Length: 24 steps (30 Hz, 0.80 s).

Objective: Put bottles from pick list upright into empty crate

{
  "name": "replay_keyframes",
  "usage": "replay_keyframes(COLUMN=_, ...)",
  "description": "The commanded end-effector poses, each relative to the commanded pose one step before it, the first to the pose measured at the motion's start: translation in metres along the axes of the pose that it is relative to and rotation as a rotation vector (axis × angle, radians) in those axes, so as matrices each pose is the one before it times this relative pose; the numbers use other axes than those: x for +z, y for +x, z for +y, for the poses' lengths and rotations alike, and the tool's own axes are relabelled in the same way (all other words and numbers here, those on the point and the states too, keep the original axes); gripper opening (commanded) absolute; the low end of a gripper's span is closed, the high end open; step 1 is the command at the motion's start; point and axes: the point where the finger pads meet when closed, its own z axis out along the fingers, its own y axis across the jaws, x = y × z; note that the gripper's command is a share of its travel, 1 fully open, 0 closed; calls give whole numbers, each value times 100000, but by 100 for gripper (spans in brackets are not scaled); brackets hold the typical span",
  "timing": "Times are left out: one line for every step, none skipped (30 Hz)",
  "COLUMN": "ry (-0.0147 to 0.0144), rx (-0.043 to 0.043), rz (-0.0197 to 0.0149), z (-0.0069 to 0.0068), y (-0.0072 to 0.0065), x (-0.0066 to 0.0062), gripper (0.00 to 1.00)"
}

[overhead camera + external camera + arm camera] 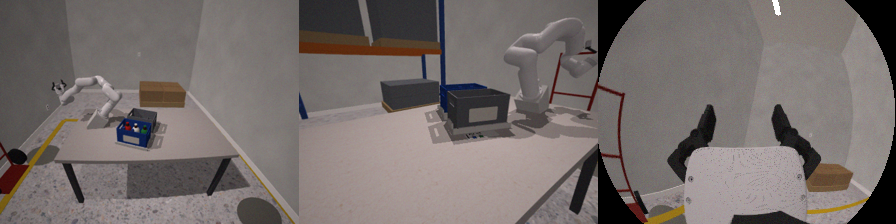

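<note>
The blue crate (144, 140) (443, 101) stands level on the table. In the top view a red bottle (128, 127), a white bottle (136, 129) and a green bottle (144, 130) stand in it; its walls hide their lower parts and perhaps more bottles. The grey crate (144, 114) (461, 109) stands level beside it; no bottle shows in it, but its floor is hidden. The pick list (474, 136) lies beside the grey crate, with a dark bar and blue and green marks; its numbers are unreadable. My gripper (58, 81) (743, 111) is open and empty, raised far from both crates.
Low pale ledges edge the blue crate (132, 146) and grey crate (483, 128). The arm's base (98, 121) (532, 101) stands on the table (187, 140) (392, 168) near the crates. Brown boxes (162, 93) stand beyond the table.
</note>
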Motion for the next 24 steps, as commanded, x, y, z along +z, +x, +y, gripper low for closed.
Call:
replay_keyframes(ry=-443, rx=183, rz=280, z=104, y=175, x=233, gripper=100)
replay_keyframes(ry=0, rx=0, rz=0, z=0, y=0, x=0, gripper=100)
replay_keyframes(ry=0, rx=0, rz=0, z=0, y=0, x=0, gripper=100)
replay_keyframes(ry=0, rx=0, rz=0, z=0, y=0, x=0, gripper=100)
replay_keyframes(ry=0, rx=0, rz=0, z=0, y=0, x=0, gripper=100)
replay_keyframes(ry=0, rx=0, rz=0, z=0, y=0, x=0, gripper=100)
replay_keyframes(ry=0, rx=0, rz=0, z=0, y=0, x=0, gripper=100)
replay_keyframes(ry=0, rx=0, rz=0, z=0, y=0, x=0, gripper=100)
replay_keyframes(ry=0, rx=0, rz=0, z=0, y=0, x=0, gripper=100)
replay_keyframes(ry=0, rx=0, rz=0, z=0, y=0, x=0, gripper=100)
replay_keyframes(ry=0, rx=0, rz=0, z=0, y=0, x=0, gripper=100)
replay_keyframes(ry=0, rx=0, rz=0, z=0, y=0, x=0, gripper=100)
replay_keyframes(ry=0, rx=0, rz=0, z=0, y=0, x=0, gripper=100)
replay_keyframes(ry=0, rx=0, rz=0, z=0, y=0, x=0, gripper=100)
replay_keyframes(ry=0, rx=0, rz=0, z=0, y=0, x=0, gripper=100)
replay_keyframes(ry=0, rx=0, rz=0, z=0, y=0, x=0, gripper=100)
replay_keyframes(ry=0, rx=0, rz=0, z=0, y=0, x=0, gripper=100)
replay_keyframes(ry=1, rx=-1, rz=1, z=-105, y=-307, x=-381, gripper=65)
replay_keyframes(ry=1, rx=-1, rz=0, z=-105, y=-307, x=-381, gripper=65)
replay_keyframes(ry=1, rx=-1, rz=0, z=-105, y=-307, x=-381, gripper=65)
replay_keyframes(ry=1, rx=-1, rz=0, z=-105, y=-307, x=-381, gripper=65)
replay_keyframes(ry=1, rx=-1, rz=0, z=-105, y=-307, x=-381, gripper=65)
replay_keyframes(ry=1, rx=-1, rz=0, z=-106, y=-307, x=-380, gripper=65)
replay_keyframes(ry=1, rx=-1, rz=0, z=-106, y=-307, x=-380, gripper=65)
